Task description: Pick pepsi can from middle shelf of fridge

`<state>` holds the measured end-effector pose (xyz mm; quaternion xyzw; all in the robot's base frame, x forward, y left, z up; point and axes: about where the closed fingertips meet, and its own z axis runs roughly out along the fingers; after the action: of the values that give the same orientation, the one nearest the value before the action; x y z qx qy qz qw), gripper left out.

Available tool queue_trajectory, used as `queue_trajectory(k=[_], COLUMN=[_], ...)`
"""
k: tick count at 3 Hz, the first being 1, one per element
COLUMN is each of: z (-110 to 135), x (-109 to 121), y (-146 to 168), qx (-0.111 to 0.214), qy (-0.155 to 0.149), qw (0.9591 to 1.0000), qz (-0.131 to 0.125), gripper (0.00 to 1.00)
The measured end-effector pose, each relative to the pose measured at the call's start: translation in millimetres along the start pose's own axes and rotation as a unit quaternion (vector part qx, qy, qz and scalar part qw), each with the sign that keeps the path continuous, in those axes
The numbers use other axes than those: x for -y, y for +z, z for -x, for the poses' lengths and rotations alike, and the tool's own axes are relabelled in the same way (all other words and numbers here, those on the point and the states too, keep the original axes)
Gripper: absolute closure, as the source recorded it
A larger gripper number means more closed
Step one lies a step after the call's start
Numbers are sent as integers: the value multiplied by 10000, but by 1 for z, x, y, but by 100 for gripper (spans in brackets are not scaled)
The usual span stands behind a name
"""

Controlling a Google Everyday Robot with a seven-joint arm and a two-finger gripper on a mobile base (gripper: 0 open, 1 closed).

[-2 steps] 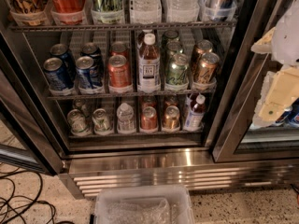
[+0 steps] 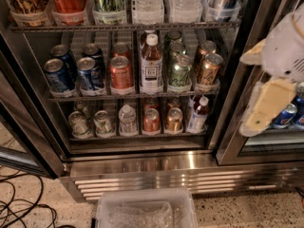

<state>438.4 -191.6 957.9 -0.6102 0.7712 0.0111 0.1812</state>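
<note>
The hand (image 2: 246, 92) hangs at the right edge of the view, in front of the fridge's right door post. Its two pale yellow fingers (image 2: 267, 104) are spread apart with nothing between them, and they touch nothing. One finger points left, the other slants down and to the left, and the white rounded wrist sits behind them, running off the right edge of the view.

The pepsi can (image 2: 57, 75) stands upright at the front of the leftmost lane of the middle shelf (image 2: 123, 97), well apart from the hand. A second blue can (image 2: 89, 74) stands just beside it, and more blue cans stand behind both. To the right along the same rack come an orange-red can (image 2: 121, 74), a tall bottle with a white cap (image 2: 151, 65), a green can (image 2: 179, 72) and a bronze can (image 2: 209, 70).

The fridge (image 2: 142, 164) stands open, and a clear plastic bin (image 2: 147, 209) sits on the floor below its base grille.
</note>
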Motion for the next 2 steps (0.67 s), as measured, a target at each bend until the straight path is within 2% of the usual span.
queue_trajectory(k=[1,2], z=[47,74], x=[-25,-35], y=[75,79], qx=[965,1368], qy=[-28,29], qw=[9930,9867], qz=[686,872], gripper=[0,0])
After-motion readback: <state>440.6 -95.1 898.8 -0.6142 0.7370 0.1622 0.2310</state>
